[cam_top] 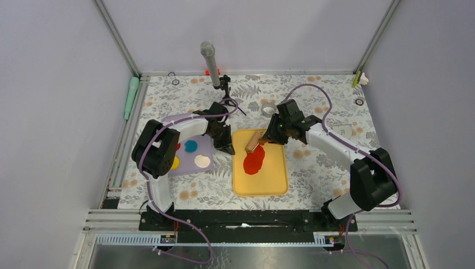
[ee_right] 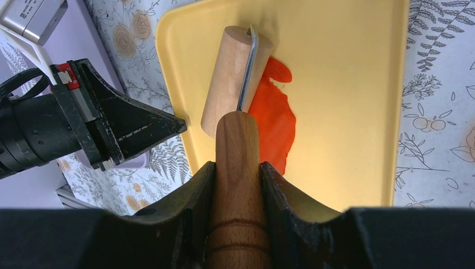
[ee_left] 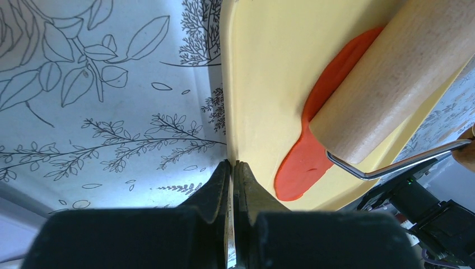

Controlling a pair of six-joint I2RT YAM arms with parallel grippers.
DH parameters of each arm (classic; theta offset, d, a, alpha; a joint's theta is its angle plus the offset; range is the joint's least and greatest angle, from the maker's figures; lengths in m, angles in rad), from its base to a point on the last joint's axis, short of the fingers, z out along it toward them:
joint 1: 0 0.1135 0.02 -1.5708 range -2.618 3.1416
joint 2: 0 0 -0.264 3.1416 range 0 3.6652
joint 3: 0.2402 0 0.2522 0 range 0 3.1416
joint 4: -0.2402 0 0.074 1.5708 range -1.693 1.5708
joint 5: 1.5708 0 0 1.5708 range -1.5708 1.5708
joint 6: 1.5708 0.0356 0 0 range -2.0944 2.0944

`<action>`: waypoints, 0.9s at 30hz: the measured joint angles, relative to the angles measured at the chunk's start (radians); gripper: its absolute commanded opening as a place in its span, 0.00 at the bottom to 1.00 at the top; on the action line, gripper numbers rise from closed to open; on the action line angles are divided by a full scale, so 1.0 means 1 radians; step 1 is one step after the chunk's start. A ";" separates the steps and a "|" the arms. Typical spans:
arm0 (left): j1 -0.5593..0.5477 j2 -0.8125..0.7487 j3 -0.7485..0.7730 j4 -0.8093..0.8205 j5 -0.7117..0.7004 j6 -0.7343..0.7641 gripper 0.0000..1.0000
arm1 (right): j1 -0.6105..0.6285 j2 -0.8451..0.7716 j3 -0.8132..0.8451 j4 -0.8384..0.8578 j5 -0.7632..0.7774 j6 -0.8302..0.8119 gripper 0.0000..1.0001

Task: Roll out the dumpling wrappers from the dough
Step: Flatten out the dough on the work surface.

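Right gripper (ee_right: 238, 171) is clamped on the roller's wooden handle (ee_right: 238, 224). The roller (ee_right: 229, 78) lies on the yellow tray (ee_right: 347, 84), its drum over the far end of the red dough (ee_right: 277, 123). How far the dough runs under the drum is hidden. The visible dough is flat and irregular, left of the tray's middle.

Left gripper (ee_left: 232, 168) is clamped on the tray's left rim.

On the purple board (cam_top: 189, 163), a red disc (cam_top: 178, 147) is partly hidden by the left arm (cam_top: 162, 145). A blue disc (cam_top: 191, 146), a yellow disc (cam_top: 175, 163) and a cream disc (cam_top: 202, 162) lie near it.
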 measured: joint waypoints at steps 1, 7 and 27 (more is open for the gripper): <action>0.000 0.000 0.000 0.000 0.000 0.000 0.00 | 0.003 0.003 0.003 0.002 0.001 -0.001 0.00; 0.000 0.000 0.000 0.000 0.000 0.000 0.00 | 0.009 0.006 0.003 0.012 -0.005 -0.002 0.00; 0.000 0.000 0.000 0.000 -0.001 0.000 0.00 | 0.048 0.005 0.096 -0.121 -0.034 -0.017 0.00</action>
